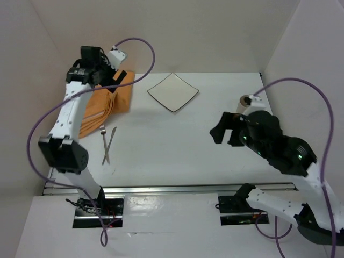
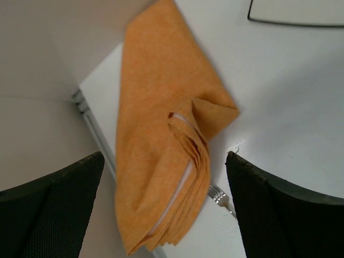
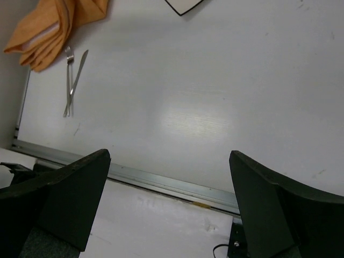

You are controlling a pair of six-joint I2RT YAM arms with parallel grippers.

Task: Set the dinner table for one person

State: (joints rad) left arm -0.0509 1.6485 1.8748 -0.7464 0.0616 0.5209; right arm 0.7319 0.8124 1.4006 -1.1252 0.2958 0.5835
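The dinner table (image 1: pixel 177 145) is a white top with a metal rail at its near edge. A folded orange cloth (image 1: pixel 105 107) lies at its back left. My left gripper (image 1: pixel 117 78) hangs open above the cloth; in the left wrist view (image 2: pixel 164 207) the cloth (image 2: pixel 161 107) lies between and below the wide-apart fingers, apart from them. A white square plate (image 1: pixel 173 92) sits at the back middle. A fork (image 1: pixel 102 134) and a knife (image 1: pixel 109 145) lie crossed at the left. My right gripper (image 1: pixel 224 134) is open and empty above the right of the table (image 3: pixel 177 107).
A small tan cup (image 1: pixel 246 101) stands at the back right, partly hidden behind my right arm. The right wrist view shows the cloth (image 3: pixel 54 27), fork (image 3: pixel 69 80), knife (image 3: pixel 78 72) and the near rail (image 3: pixel 161 183). Walls enclose the table's left, back and right.
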